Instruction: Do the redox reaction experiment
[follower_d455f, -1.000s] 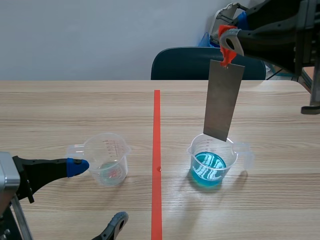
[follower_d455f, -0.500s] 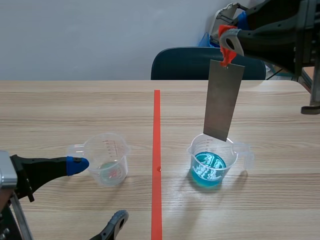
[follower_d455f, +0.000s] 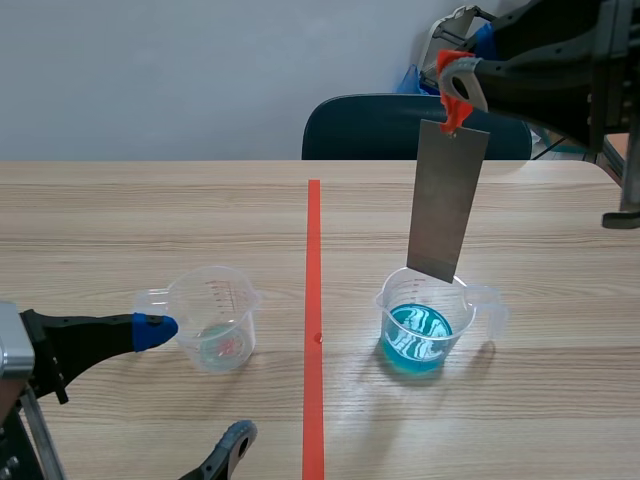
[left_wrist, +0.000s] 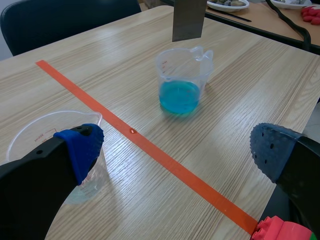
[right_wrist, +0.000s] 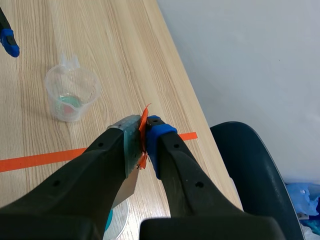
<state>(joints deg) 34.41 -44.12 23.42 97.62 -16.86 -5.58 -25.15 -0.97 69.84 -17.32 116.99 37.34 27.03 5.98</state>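
Not much has changed since a second ago. We can spot no real shift in the left arm; over the last half second it hasn't budged. The metal plate (follower_d455f: 447, 200) hangs exactly where it did, and neither beaker has moved.

Now the fingers. The right gripper (follower_d455f: 455, 90) is up high above the blue beaker, fingers (right_wrist: 160, 137) clamped tight on an orange-red tie (follower_d455f: 452, 95), with the metal plate hanging from it. The plate hangs slightly tilted, its lower edge just above the beaker's rim and not in the blue liquid.

The left gripper (follower_d455f: 195, 385) sits low, well to the left of the blue beaker, across the tape line (follower_d455f: 314, 300). Its fingers are spread wide and hold nothing. One blue pad (left_wrist: 80, 147) is right up against the wall of the clear beaker (follower_d455f: 215, 320); we can't tell if it actually touches. The other finger stands well clear of it.

The clear beaker stands on the counter (follower_d455f: 150, 220) left of the blue one, with a little pale liquid at the bottom.
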